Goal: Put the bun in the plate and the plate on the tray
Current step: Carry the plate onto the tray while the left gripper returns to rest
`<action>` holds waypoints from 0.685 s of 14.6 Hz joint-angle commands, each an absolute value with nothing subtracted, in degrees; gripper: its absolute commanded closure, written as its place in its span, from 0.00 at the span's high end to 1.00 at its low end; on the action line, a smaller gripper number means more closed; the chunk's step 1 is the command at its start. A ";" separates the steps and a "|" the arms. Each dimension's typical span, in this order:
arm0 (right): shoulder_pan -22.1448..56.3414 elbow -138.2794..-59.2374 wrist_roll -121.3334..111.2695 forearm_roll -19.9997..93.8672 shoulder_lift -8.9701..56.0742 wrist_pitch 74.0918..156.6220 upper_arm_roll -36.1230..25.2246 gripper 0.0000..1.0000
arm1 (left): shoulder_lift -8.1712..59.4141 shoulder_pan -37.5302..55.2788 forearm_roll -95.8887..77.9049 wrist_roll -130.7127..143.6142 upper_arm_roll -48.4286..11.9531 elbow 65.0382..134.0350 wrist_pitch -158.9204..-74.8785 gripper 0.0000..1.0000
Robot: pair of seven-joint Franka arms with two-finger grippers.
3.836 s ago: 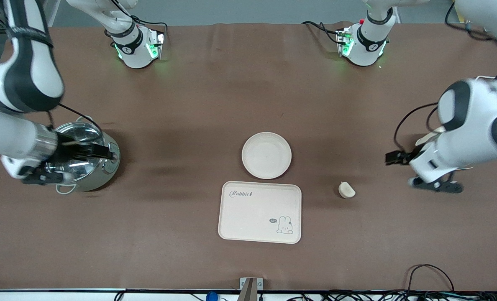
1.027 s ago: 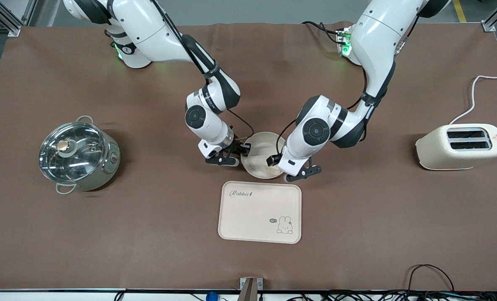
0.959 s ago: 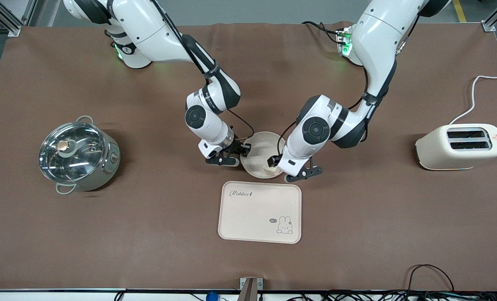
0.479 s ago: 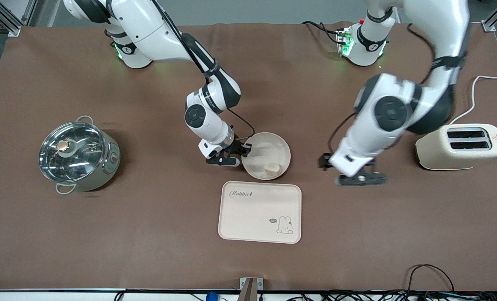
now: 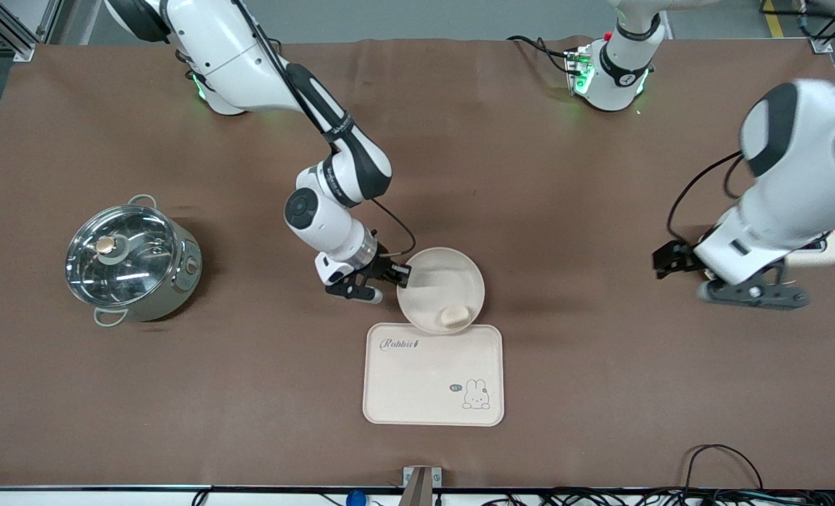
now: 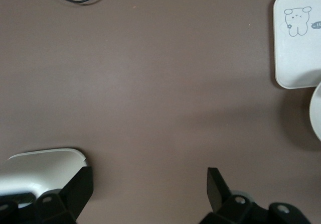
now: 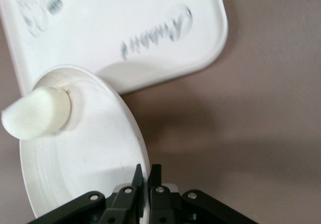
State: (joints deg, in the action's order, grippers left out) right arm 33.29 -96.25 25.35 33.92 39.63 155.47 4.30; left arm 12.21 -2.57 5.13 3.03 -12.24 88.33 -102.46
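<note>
A: On the brown worktop (image 5: 600,393), what has changed in the last half second?

B: The tray (image 5: 433,374) sits a touch nearer the front camera than it did, perhaps nudged. The plate (image 5: 440,289) has travelled toward it; its nearer rim now overlaps the tray's edge by the "Rabbit" lettering. The left arm has pulled away to its own end of the worktop.

A: And the grippers?

B: The right gripper (image 5: 401,275) is clenched on the plate's rim, on the side toward the right arm's end; the right wrist view shows its fingers (image 7: 142,180) pinching the edge. The left gripper (image 6: 149,184), released and empty, hangs spread beside the toaster (image 5: 831,249).

A: What does that mean for the task?

B: The first half looks done: the bun (image 5: 454,316) lies in the plate, close to the rim nearest the tray. The second half appears under way, since the plate is only partly over the tray, not yet set down within it.

A: Which way does the bun point?

B: It lies on its side. Its long axis seems to run roughly parallel to the tray's long edge, tilted a little. Which end is the narrow one is hard to tell.
</note>
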 commanded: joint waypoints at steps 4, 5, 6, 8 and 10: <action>30.94 -85.27 24.87 36.39 47.00 154.60 4.75 0.00 | 5.46 -2.72 4.57 1.59 -12.57 82.18 -89.58 1.00; 30.85 -81.86 25.13 36.30 49.54 154.69 4.75 0.00 | 4.75 -2.64 4.48 0.54 -12.48 82.09 -88.08 1.00; 30.59 -78.78 25.14 36.30 51.48 154.69 4.66 0.00 | 4.22 -2.64 3.96 -0.60 -12.31 82.00 -87.02 1.00; 29.54 -73.59 25.14 36.30 55.26 154.69 4.66 0.00 | 1.95 -1.68 2.64 -1.32 -8.73 82.61 -86.66 1.00; 29.36 -70.33 24.96 36.21 57.91 154.69 4.48 0.00 | 0.45 0.78 -1.30 -1.41 -4.77 85.15 -86.40 1.00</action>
